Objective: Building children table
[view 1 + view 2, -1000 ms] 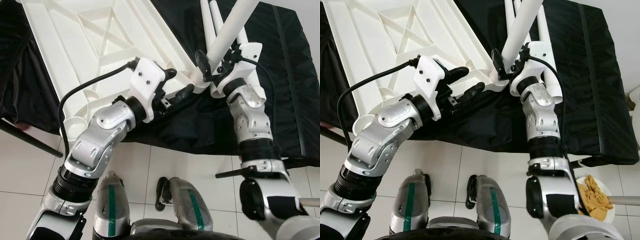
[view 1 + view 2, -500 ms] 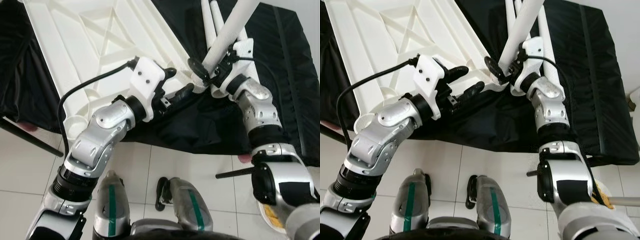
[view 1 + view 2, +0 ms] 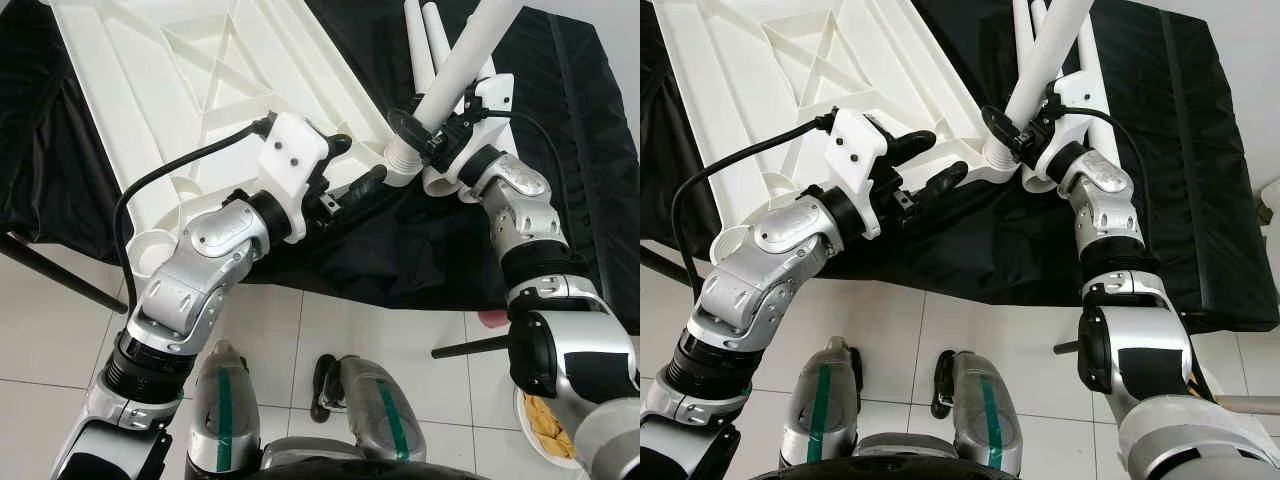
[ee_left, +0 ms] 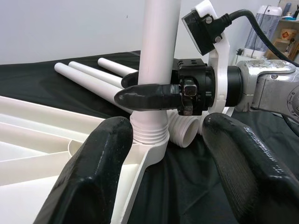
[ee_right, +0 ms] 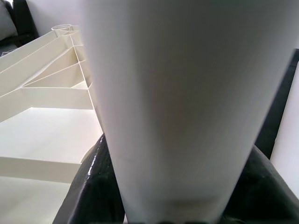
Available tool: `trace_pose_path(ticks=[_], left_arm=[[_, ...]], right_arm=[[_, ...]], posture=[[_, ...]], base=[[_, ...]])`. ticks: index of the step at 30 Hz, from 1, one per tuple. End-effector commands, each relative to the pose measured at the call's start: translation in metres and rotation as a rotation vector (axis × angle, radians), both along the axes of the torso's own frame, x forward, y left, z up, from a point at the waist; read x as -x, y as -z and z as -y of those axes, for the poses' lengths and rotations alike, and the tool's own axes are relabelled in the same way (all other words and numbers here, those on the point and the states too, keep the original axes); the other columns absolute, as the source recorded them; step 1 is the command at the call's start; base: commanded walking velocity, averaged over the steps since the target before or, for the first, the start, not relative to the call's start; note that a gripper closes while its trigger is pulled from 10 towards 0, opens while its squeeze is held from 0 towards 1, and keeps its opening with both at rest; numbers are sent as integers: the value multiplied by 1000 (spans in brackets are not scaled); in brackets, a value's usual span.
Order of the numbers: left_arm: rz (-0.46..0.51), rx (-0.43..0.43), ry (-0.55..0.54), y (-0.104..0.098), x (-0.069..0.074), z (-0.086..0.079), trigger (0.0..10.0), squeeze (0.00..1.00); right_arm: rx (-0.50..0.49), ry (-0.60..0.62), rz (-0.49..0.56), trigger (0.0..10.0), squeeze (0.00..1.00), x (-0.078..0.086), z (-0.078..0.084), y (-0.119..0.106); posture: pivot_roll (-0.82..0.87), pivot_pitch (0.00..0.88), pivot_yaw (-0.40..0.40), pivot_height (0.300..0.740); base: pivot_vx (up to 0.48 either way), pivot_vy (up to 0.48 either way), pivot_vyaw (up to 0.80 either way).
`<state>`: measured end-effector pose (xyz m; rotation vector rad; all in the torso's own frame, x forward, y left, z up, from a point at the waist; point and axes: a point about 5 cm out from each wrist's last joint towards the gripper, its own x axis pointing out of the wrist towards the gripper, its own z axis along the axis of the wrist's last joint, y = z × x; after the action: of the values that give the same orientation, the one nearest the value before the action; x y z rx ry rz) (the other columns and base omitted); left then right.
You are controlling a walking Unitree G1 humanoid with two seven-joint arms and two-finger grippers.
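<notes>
White unmarked table leg (image 3: 462, 62) in right hand (image 3: 425, 125)

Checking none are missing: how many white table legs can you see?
4 legs: one upright in the tabletop's corner socket, gripped by the right end effector; three lying together on the black cloth.

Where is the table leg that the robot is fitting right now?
In the left eye view the table leg stands at upper right, clamped by the right tool, with its threaded end at the corner socket of the upturned white tabletop.
</notes>
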<state>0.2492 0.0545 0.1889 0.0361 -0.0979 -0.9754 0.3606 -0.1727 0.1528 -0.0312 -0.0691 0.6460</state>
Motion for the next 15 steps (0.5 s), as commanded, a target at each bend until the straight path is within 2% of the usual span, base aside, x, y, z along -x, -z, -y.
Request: trace_pose_path(ticks=[1,2,3,9,15], left_arm=[[5,-13,13,0,-1,1,10000,0],[5,-13,13,0,-1,1,10000,0],[6,-14,14,0,-1,1,10000,0],[8,-16,12,0,-2,1,10000,0],[3,-15,15,0,0,1,10000,0]], right_arm=[[-20,19,-4,0,0,0,7,1],[-20,19,-4,0,0,0,7,1],[-15,27,-7,10000,0,0,6,2],[-14,48,-5,10000,0,1,5,4],[-62,95,11,10000,0,7,-2,8]], posture=[[111,47,-105,740],[111,47,-105,740],[110,45,-103,740],[109,45,-105,740],[109,53,-102,740]], base=[[0,0,0],[0,0,0],[0,0,0],[0,0,0],[0,0,0]])
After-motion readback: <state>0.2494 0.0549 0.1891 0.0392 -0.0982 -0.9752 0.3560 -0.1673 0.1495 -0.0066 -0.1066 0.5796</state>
